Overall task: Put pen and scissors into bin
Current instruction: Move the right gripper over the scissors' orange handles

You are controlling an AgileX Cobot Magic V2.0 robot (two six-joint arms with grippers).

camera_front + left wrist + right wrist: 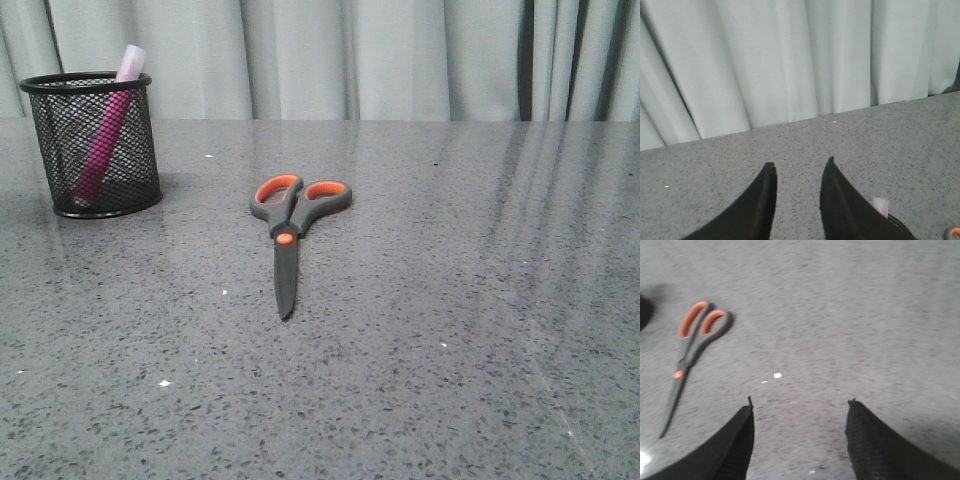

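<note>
Front view: pen [104,135] stands in mesh cup [92,144] at ten o'clock; scissors [289,231] lie centre-table. Right gripper [799,415], empty and spread, should straddle the pivot; left gripper [799,172] empty, parted.

Grey speckled table [480,330], pale pleated curtain [400,60], seemingly soft light

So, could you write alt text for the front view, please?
Closed grey scissors with orange-lined loops lie flat mid-table, blades pointing toward the camera. Far left, a pink pen leans inside a black mesh bin. Pale curtains hang behind.
</note>
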